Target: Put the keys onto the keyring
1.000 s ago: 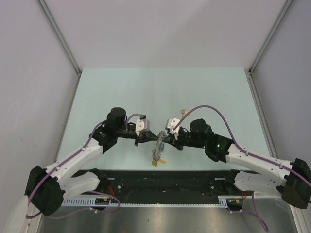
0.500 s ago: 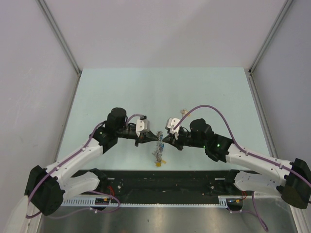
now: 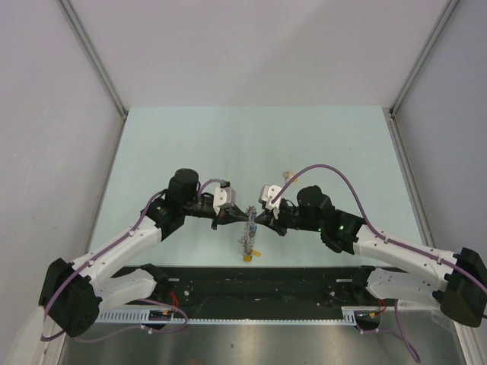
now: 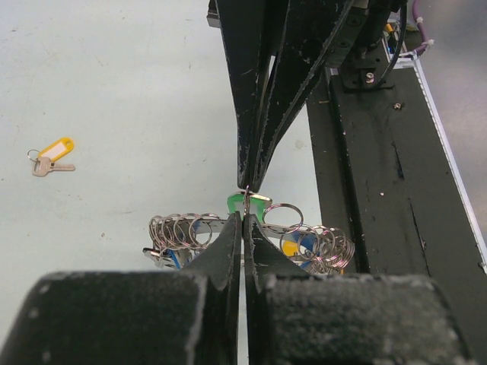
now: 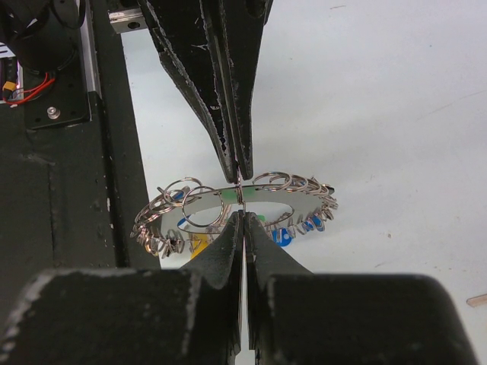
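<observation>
The keyring (image 3: 247, 237) hangs as a bundle between the two arms, and its wide band shows in the right wrist view (image 5: 304, 194). My left gripper (image 3: 237, 214) and right gripper (image 3: 257, 217) meet tip to tip at its top, both shut. In the left wrist view, my left gripper (image 4: 243, 217) pinches the keyring's (image 4: 183, 232) rim. The right fingers (image 4: 255, 163) opposite pinch the thin wire loop of the green key (image 4: 237, 201). In the right wrist view, my right gripper (image 5: 242, 217) holds that loop across the band. The yellow-orange key (image 4: 52, 156) lies loose on the table (image 3: 288, 176).
The black base rail (image 3: 251, 283) runs along the near edge, right below the hanging bundle. White walls with metal corner posts (image 3: 95, 61) enclose the pale green table (image 3: 251, 144).
The hanging bundle has swung from a tilt to hanging straighter, slightly to the right. Both grippers stay shut at the same spot.
</observation>
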Tool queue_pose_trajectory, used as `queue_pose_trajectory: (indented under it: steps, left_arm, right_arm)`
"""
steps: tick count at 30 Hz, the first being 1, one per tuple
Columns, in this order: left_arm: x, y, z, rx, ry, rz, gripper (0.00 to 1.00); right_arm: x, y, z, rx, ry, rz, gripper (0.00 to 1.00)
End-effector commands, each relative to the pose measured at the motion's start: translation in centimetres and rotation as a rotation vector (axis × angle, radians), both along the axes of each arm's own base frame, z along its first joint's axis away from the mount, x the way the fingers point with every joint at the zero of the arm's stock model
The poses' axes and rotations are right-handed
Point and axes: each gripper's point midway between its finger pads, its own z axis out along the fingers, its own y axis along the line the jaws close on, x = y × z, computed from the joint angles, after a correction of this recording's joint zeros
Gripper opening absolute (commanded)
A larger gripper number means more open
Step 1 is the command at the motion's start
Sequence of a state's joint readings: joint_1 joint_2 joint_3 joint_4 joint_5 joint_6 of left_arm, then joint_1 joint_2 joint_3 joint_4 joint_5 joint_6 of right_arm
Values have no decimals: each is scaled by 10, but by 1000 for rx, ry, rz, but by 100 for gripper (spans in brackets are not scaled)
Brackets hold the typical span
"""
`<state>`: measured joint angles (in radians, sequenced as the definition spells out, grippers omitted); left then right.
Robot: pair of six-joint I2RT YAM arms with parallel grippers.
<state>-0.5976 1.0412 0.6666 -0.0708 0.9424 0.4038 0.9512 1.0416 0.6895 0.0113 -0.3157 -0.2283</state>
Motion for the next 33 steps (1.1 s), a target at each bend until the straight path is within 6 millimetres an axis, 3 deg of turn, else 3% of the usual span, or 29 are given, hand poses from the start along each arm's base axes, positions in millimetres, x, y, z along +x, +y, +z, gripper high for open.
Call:
queue_pose_trajectory:
  steps: [1, 33]
  left_arm:
    - [2, -4, 17, -41, -86, -29, 1]
    - [1, -5, 17, -43, -83, -28, 0]
  right_arm:
    - [1, 2, 6, 17, 11, -6, 0]
    - [2, 2, 10, 29, 10, -15, 0]
